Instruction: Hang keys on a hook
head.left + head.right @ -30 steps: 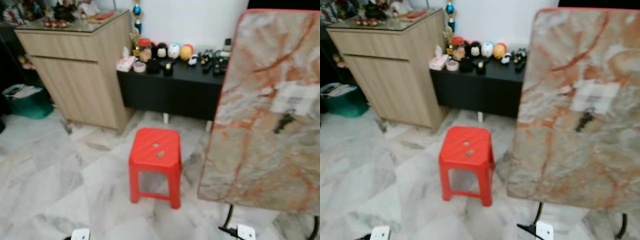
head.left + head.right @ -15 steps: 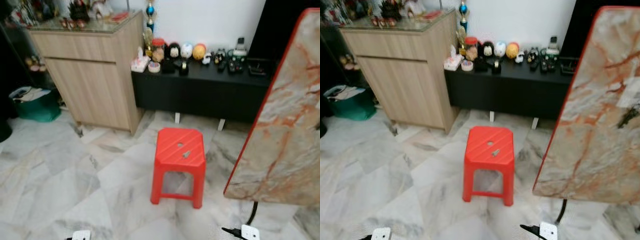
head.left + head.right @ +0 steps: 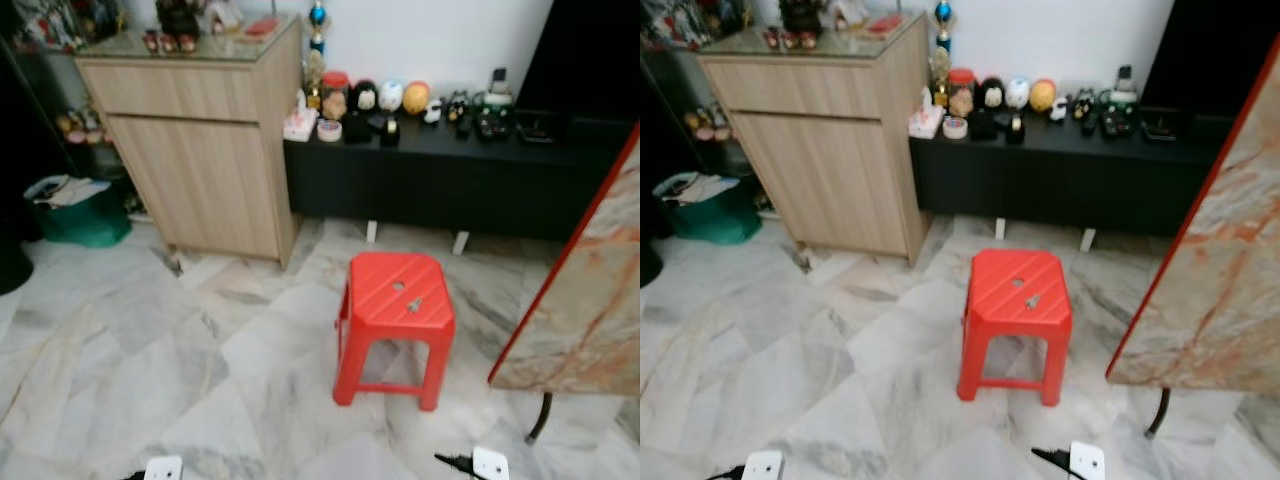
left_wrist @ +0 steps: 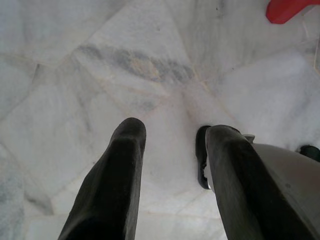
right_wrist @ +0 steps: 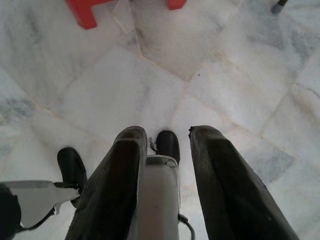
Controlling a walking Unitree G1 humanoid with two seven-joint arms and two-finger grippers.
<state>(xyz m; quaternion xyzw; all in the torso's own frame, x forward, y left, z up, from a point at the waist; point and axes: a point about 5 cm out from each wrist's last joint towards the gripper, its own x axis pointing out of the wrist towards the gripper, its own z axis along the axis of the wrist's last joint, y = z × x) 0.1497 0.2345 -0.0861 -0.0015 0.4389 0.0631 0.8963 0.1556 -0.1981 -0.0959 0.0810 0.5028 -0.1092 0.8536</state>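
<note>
I see the keys (image 3: 413,304) lying on the red stool (image 3: 394,322), right of its centre hole, long axis slanting toward the black bench (image 3: 455,170); they are too small for me to read any label. Both arms hang over the marble floor (image 3: 150,380), the left gripper (image 4: 170,137) and right gripper (image 5: 165,137) each spread apart and holding nothing.

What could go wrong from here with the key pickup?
1. The keys are small and lie flat on the red stool; the long fingers may struggle to pinch them, or nudge them off the seat.
2. The leaning marble board stands close beside the stool; a swing of the right gripper could knock it.
3. Both arms hang low over the floor, left gripper jaws open, so the reach is long.
</note>
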